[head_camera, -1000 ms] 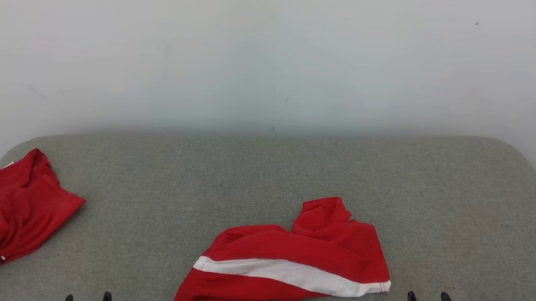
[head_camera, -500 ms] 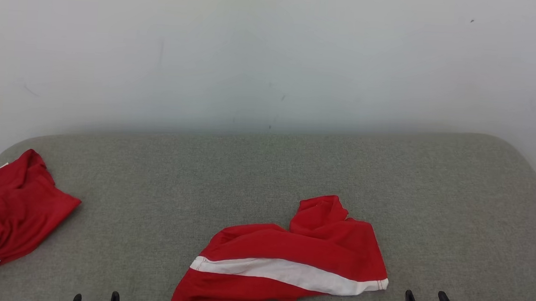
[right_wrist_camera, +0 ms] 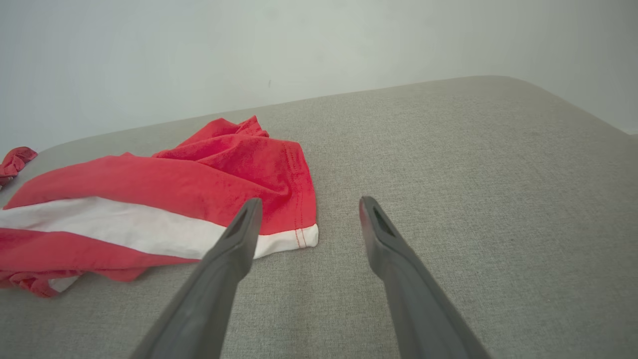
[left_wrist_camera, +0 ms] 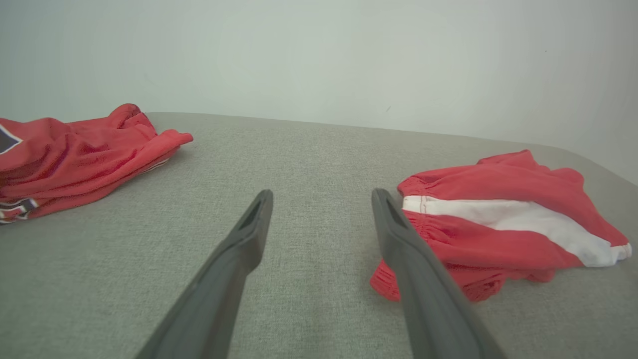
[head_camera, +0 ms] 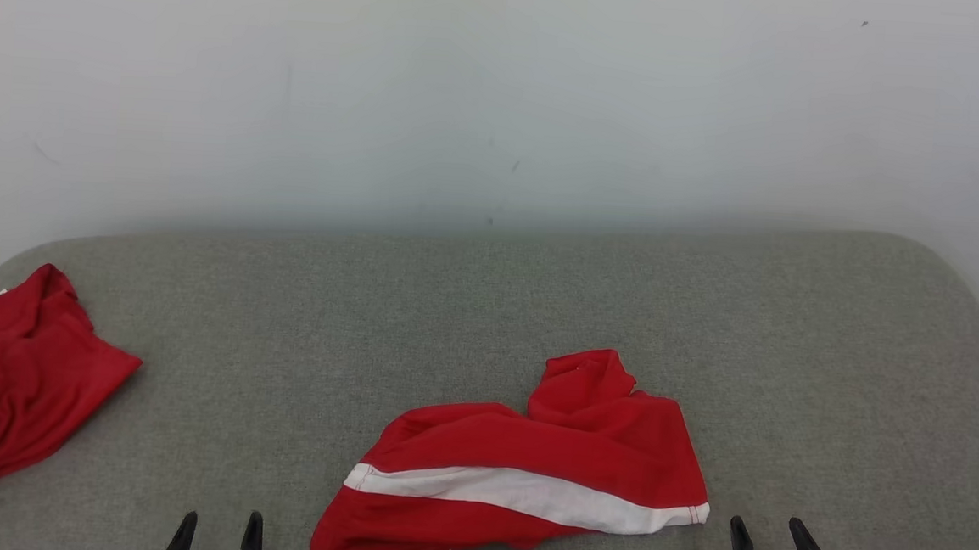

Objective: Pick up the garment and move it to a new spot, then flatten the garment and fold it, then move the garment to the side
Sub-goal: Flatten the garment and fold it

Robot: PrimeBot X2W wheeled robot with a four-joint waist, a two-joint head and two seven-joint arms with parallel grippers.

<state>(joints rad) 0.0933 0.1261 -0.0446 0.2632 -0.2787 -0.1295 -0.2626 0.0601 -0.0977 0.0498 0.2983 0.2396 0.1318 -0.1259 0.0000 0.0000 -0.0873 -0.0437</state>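
left gripper (head_camera: 219, 520) at near edge, jaws wide, empty, just left of the crumpled red garment (head_camera: 528, 473) with white stripe; right gripper (head_camera: 765, 526) jaws wide, empty, just beside its right hem corner; garment lies between both on grey cushion (head_camera: 453, 307); second red shirt (head_camera: 15, 390) far left; white wall (head_camera: 500, 97) behind

The jaws are long, tapering, dark grey, with rounded tips.
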